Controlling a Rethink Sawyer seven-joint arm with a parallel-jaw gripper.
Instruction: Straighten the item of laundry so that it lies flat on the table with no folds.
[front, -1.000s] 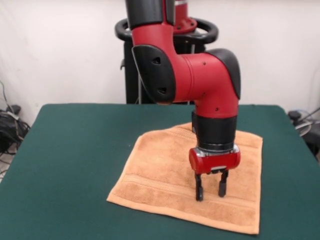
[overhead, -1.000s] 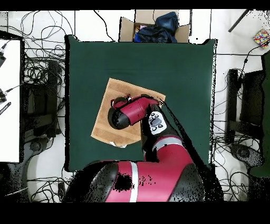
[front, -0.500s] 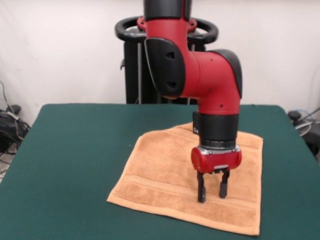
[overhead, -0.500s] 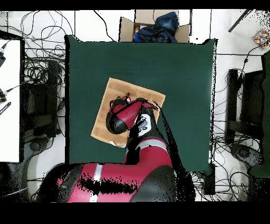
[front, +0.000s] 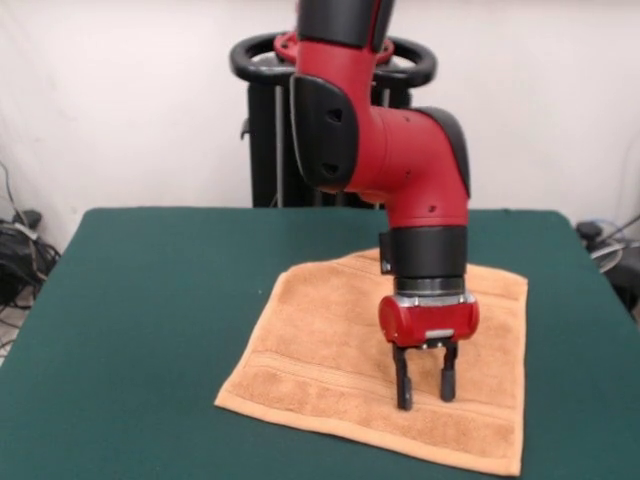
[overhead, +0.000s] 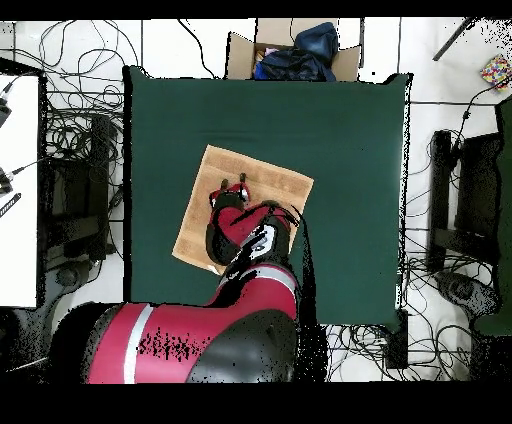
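The orange-tan towel, the item of laundry, lies spread out on the dark green table, turned at a slant to the table's edges. Woven border bands run along its near side in the front view. I see no fold on the part that shows. My gripper points down at a tilt over the towel's near right part, open, nothing between its fingers, its tips at or just above the cloth. The arm hides part of the towel in the overhead view.
An open cardboard box holding dark cloth sits on the floor beyond the table's far edge in the overhead view. Cables and black stands flank the table on both sides.
The arm's upper links have swung round across the frames. The gripper stays open over the same part of the towel, shifted only slightly. The towel has not moved.
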